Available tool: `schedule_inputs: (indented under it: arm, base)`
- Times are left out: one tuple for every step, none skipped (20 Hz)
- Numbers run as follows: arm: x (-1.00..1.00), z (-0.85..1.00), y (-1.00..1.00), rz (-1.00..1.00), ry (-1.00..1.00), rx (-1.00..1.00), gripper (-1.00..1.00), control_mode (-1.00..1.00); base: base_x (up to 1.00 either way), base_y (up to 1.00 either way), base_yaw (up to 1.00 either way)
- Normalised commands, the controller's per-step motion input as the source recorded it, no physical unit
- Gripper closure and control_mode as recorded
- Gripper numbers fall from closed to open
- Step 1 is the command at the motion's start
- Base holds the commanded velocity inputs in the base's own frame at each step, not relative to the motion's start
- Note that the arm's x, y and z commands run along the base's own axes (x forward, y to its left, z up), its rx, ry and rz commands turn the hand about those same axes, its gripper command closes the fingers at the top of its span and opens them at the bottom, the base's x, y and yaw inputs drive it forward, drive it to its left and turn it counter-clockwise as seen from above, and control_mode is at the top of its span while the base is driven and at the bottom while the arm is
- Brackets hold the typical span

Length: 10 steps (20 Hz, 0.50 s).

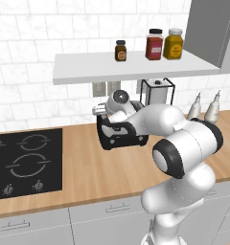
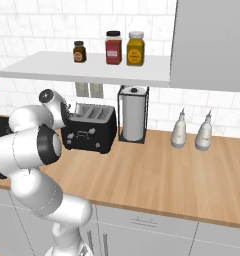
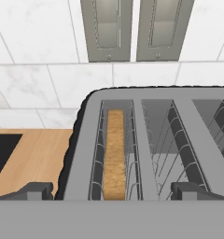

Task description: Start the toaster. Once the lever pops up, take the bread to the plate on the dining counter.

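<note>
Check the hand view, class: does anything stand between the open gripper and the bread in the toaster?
Nothing visible does. The gripper hangs open above the toaster, and the bread sits uncovered in the leftmost slot.

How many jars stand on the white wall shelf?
3, in one row on the white wall shelf: small dark brown jar at the left, red jar in the middle, yellow jar at the right. None looks hidden.

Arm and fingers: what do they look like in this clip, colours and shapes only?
The arm is glossy white, built of rounded, bulbous links with dark grey to black bands and round caps at the joints. No cables or markings show. In the hand view, the gripper ends in two small, blocky dark grey fingers.
</note>
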Motion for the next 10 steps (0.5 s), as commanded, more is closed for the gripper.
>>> schedule_inputs:
  arm:
    - [0.0, 0.0, 0.0, 0.0, 0.0, 0.0, -1.0, -1.0]
    - [0.0, 0.0, 0.0, 0.0, 0.0, 0.0, -1.0, -1.0]
    - [0.0, 0.0, 0.0, 0.0, 0.0, 0.0, -1.0, -1.0]
    - [0.0, 0.0, 0.0, 0.0, 0.0, 0.0, -1.0, -1.0]
    - [0.0, 0.0, 0.0, 0.0, 0.0, 0.0, -1.0, -1.0]
    - [0.0, 0.0, 0.0, 0.0, 0.0, 0.0, -1.0, -1.0]
    - [0.0, 0.0, 0.0, 0.0, 0.0, 0.0, -1.0, -1.0]
    - [0.0, 0.0, 0.0, 0.0, 0.0, 0.0, -1.0, -1.0]
    - [0.0, 0.0, 0.0, 0.0, 0.0, 0.0, -1.0, -1.0]
    - [0.0, 0.0, 0.0, 0.0, 0.0, 0.0, -1.0, -1.0]
  base:
    - [0.0, 0.0, 0.0]
    - [0.0, 0.0, 0.0]
    - [0.0, 0.0, 0.0]
    - [0.0, 0.0, 0.0]
    - [0.0, 0.0, 0.0]
    - [0.0, 0.0, 0.0]
    - [0.0, 0.0, 0.0]
    - [0.0, 0.0, 0.0]
    - [0.0, 0.0, 0.0]
    - [0.0, 0.0, 0.0]
